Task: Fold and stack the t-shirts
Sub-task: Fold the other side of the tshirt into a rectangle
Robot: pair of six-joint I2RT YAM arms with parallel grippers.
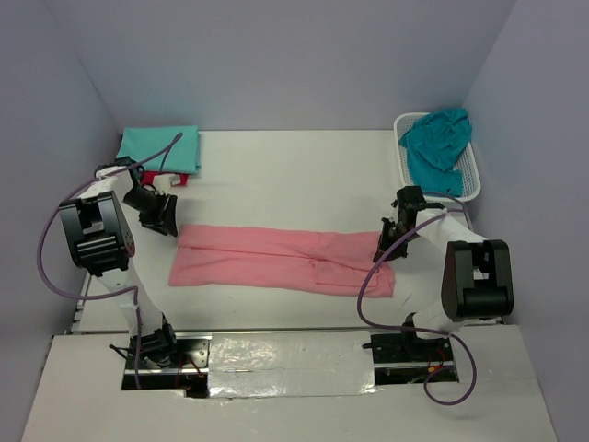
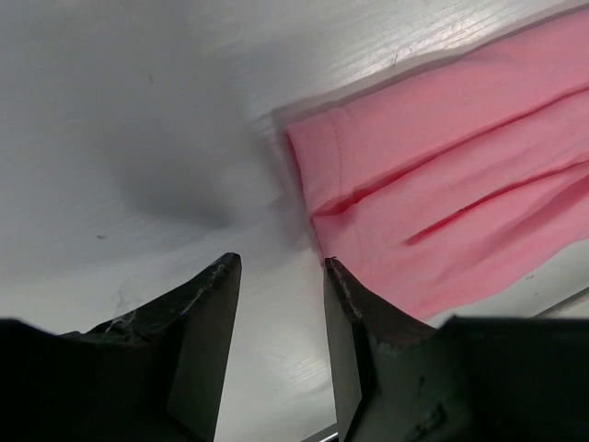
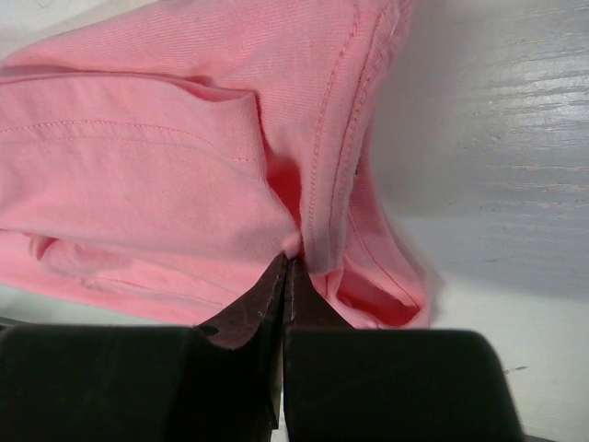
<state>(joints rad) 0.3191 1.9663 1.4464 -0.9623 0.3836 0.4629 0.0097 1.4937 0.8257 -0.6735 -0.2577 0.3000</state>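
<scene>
My right claw (image 3: 285, 260) is clamped shut on a pinch of the salmon pink t-shirt (image 1: 276, 260). Its two fingertips are pressed together, with a small nub of cloth caught between them just beside a stitched hem. In the wrist view the cloth around that pinch bunches into folds across the upper left of the frame, with bare table (image 1: 294, 166) to the right.

My left claw (image 2: 281, 262) has its jaws apart with nothing between them, over bare tabletop. The pink shirt's left end fills the upper right of that wrist view. Its corner comes down close to the tip of the right-hand finger (image 2: 345, 304), but I cannot tell whether they touch.

From overhead, the pink shirt lies as a long folded strip across the middle of the frame. My left claw is just off its left end and my right claw is at its right end.

Further out, the light mint-teal t-shirt (image 1: 161, 147) sits folded flat in the upper left. The crimson red t-shirt (image 1: 153, 177) peeks out along its lower edge, partly hidden by my left arm. In the upper right, the darker teal-blue t-shirt (image 1: 437, 143) lies crumpled in the white basket (image 1: 474, 180).
</scene>
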